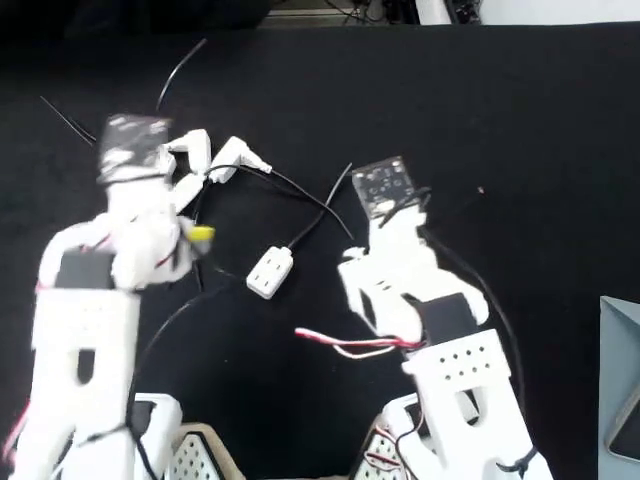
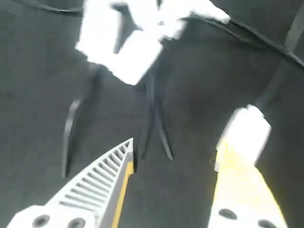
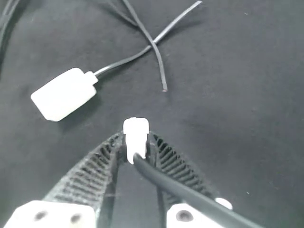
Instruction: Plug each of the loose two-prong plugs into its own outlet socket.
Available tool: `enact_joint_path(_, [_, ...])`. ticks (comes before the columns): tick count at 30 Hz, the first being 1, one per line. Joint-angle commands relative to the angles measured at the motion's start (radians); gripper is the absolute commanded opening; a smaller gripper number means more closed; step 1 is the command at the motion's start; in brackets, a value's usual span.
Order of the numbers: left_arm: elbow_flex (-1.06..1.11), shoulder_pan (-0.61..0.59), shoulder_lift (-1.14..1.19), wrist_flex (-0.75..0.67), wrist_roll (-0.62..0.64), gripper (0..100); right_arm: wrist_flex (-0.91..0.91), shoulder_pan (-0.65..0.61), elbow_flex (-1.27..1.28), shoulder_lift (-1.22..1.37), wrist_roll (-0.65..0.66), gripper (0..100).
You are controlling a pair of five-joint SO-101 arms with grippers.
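the right gripper (image 3: 136, 138) is closed tight on a small white plug (image 3: 136, 128), pinched between both ribbed fingers, with its black cord (image 3: 190, 190) trailing back over one jaw. just ahead, apart from the plug, a white outlet block (image 3: 61, 95) lies flat on the black table (image 1: 520, 120); its slots are too faint to make out. two loose cord ends (image 3: 154, 47) cross beside it. the left gripper (image 2: 187, 130) is spread wide and holds nothing. beyond its tips sit blurred white connectors (image 2: 123, 42), plug or socket i cannot tell.
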Motion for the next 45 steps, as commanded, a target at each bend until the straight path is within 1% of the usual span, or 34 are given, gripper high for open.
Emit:
enact_joint_path(1, [0.243,-0.111,-0.259,-0.166,0.051,26,0.003,-0.083,-0.044,-0.010,0.002,1.2])
enact_joint_path(4, [0.371,-0.130,-0.410,-0.201,0.041,16,0.003,-0.149,-0.064,-0.008,0.000,1.2])
enact_joint_path(7, [0.458,-0.131,-0.543,-0.203,0.040,7,0.003,-0.186,-0.096,-0.008,0.000,1.2])
enact_joint_path(9, [0.501,-0.130,-0.626,-0.203,0.011,3,0.003,-0.212,-0.117,0.010,-0.002,1.2])
enact_joint_path(12, [0.573,-0.130,-0.736,-0.198,-0.008,3,-0.017,-0.270,-0.142,0.097,-0.020,1.2])
enact_joint_path(17, [0.714,-0.130,-0.904,-0.204,-0.008,3,-0.172,-0.365,-0.147,0.302,-0.029,1.2])
enact_joint_path(22, [0.796,-0.131,-1.016,-0.181,-0.014,3,-0.292,-0.399,-0.150,0.466,-0.009,1.2])
enact_joint_path(26, [0.797,-0.131,-1.011,-0.180,-0.014,3,-0.330,-0.400,-0.182,0.568,0.038,1.2])
enact_joint_path(30, [0.800,-0.131,-1.011,-0.180,-0.014,3,-0.330,-0.388,-0.240,0.627,0.040,1.2])
enact_joint_path(36, [0.806,-0.125,-1.011,-0.176,-0.015,3,-0.330,-0.387,-0.251,0.651,0.176,1.2])
enact_joint_path(40, [0.806,-0.124,-1.011,-0.176,-0.015,3,-0.334,-0.387,-0.251,0.670,0.227,1.2])
enact_joint_path(45, [0.806,-0.124,-1.011,-0.176,-0.015,3,-0.345,-0.385,-0.266,0.730,0.259,1.2])
